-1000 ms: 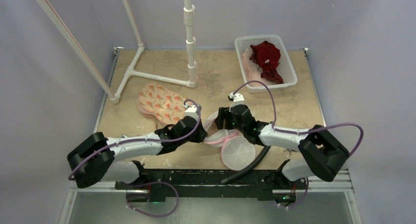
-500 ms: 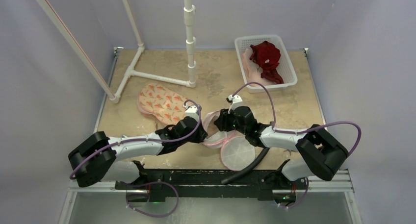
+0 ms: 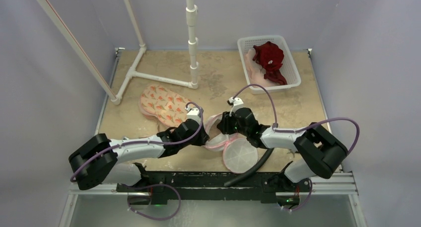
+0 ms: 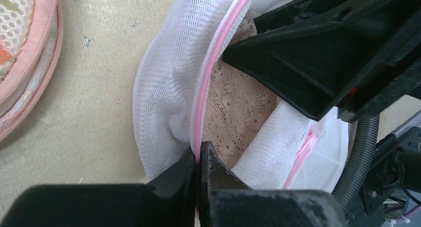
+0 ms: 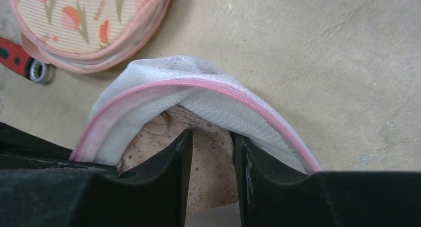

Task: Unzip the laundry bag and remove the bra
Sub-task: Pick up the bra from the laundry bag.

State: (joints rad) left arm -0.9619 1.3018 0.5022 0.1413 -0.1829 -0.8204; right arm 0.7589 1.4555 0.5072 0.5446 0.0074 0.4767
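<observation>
At the near middle of the bench (image 3: 218, 78), the left claw (image 4: 198, 160) is clamping the pink zipper edge (image 4: 211, 63) of the bag (image 4: 161, 93) to hold its mouth wide, while the right claw (image 5: 208, 137), jaws partly apart, is reaching inside astride the bra (image 4: 238, 105).

The bag (image 4: 159, 108) I hold is white mesh with a pink zip (image 4: 205, 83); the bra (image 4: 238, 113) inside is beige lace, speckled brown. The pouch (image 3: 161, 105) is cream, printed orange and green, pink-edged. Dark red cloth (image 3: 269, 55) lies in the white basket (image 3: 294, 65). The bench (image 3: 218, 78) is tan.
</observation>
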